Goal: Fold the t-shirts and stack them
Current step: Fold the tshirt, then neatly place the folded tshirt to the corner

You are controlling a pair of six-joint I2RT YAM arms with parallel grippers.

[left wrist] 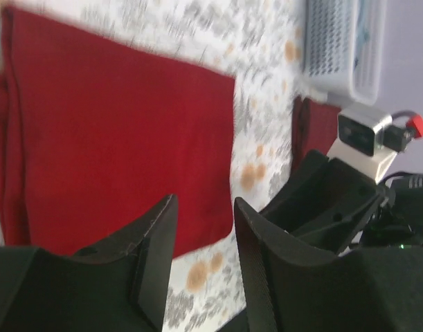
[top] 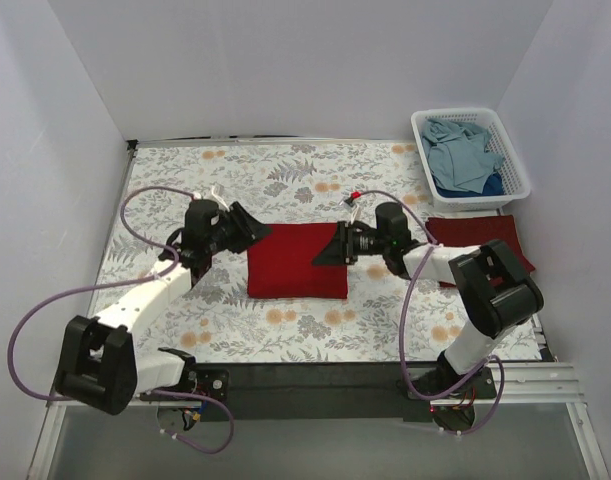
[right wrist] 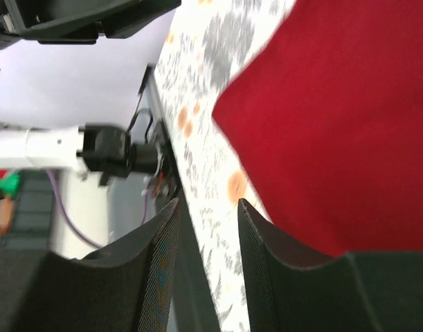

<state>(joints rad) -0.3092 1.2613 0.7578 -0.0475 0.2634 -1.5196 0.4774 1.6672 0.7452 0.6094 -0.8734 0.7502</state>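
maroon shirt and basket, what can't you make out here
maroon t-shirt: top view, the right arm crosses it, so its fold is unclear.
blue t-shirts in the basket: top view, heaped and small, count unclear.
red t-shirt: left wrist view, blurred, cut by the frame's left edge.

White walls, floral tbl, prob. cloth-covered
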